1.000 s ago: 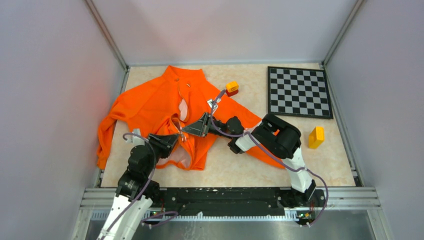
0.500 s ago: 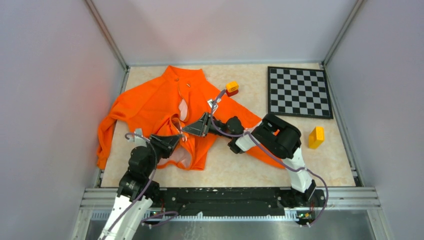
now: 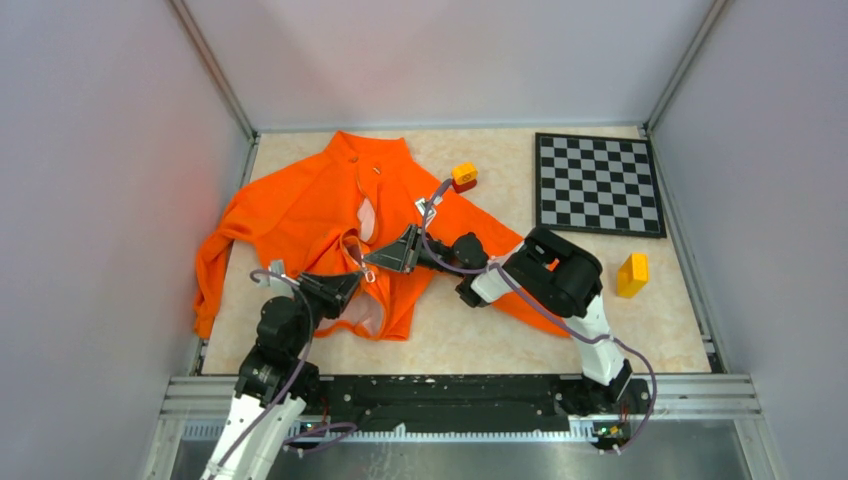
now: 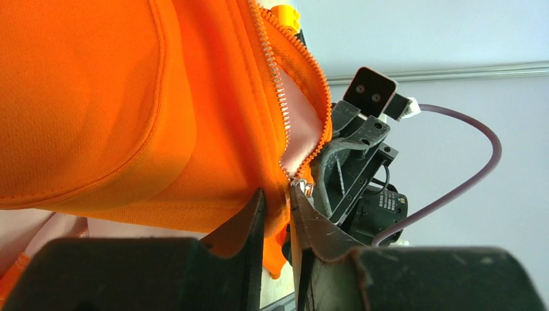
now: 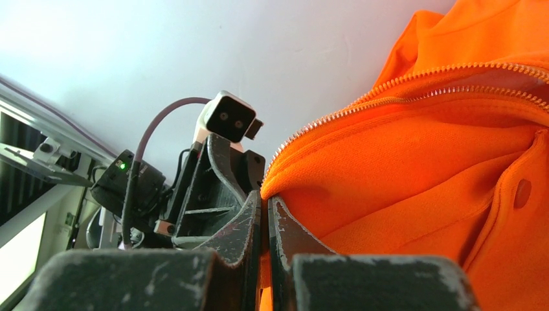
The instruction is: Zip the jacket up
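Rumpled orange jacket (image 3: 300, 210), chessboard (image 3: 598, 184) apart

Table (image 3: 500, 335): jacket (image 3: 295, 210), chessboard (image 3: 598, 184), 2 blocks (image 3: 463, 176) (image 3: 632, 274)

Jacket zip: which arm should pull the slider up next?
Left, probably. The right hand is shut on the jacket above the slider, on the collar side. The left hand is the one at the slider, so it can pull.
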Available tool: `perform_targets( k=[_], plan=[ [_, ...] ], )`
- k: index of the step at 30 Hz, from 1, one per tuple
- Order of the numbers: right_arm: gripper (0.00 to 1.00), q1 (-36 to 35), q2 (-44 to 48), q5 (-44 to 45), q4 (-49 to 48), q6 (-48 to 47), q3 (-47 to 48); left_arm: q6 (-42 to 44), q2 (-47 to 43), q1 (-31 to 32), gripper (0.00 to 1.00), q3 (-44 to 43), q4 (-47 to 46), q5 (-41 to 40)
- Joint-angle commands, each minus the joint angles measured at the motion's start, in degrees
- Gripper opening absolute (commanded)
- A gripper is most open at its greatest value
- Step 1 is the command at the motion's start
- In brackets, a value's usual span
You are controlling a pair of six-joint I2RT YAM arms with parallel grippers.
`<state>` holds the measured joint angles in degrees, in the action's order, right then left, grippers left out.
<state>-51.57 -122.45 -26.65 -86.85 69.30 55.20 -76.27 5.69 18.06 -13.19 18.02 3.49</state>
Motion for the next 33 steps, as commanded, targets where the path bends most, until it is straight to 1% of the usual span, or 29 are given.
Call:
perform_targets(
  k=[1,4,7,9,10,11,17,21,24,29,30,33],
  plan=[
    [0.0,0.2,0.22,0.33,-12.06,0.06,0.92,-0.87,-0.15,0.08,0.22,0.95,-4.49,2.93],
    [0.0,0.2,0.11,0.38,-12.05,0.13,0.9,-0.38,-0.19,0.12,0.2,0.97,-4.99,3.09],
    [0.0,0.16,-0.18,0.71,-12.06,0.32,1.24,0.84,-0.39,0.11,0.14,0.97,-6.06,3.56],
    [0.0,0.18,-0.4,0.77,-12.11,0.71,1.84,2.66,-0.46,0.13,0.07,1.29,-7.98,4.33],
    [0.0,0.16,-0.56,0.84,-12.08,1.09,2.09,3.89,-0.44,0.13,0.01,1.45,-8.91,4.68],
    [0.0,0.22,-0.71,1.08,-12.09,1.36,2.36,5.15,-0.36,0.11,0.0,1.55,-9.47,5.07],
    [0.0,0.2,-2.41,1.8,-11.98,4.47,4.53,16.51,0.49,0.13,0.0,2.6,-14.25,9.78],
    [0.0,0.22,-4.01,2.25,-11.94,6.97,6.29,20.61,0.65,0.13,0.0,3.34,-15.47,13.76],
    [0.0,0.25,-5.31,2.37,-12.0,8.79,8.37,22.12,0.66,0.12,0.0,3.48,-15.44,16.1],
    [0.0,0.28,-6.47,2.37,-11.95,10.22,10.38,24.64,0.7,0.12,0.0,2.19,-12.21,16.05],
    [0.0,0.28,-6.48,2.27,-11.94,10.25,10.48,24.43,0.65,0.13,0.0,2.19,-11.71,15.56],
    [0.0,0.3,-5.91,2.2,-12.02,9.65,9.34,19.52,-0.64,0.13,0.0,1.86,-7.48,10.74]
  ],
)
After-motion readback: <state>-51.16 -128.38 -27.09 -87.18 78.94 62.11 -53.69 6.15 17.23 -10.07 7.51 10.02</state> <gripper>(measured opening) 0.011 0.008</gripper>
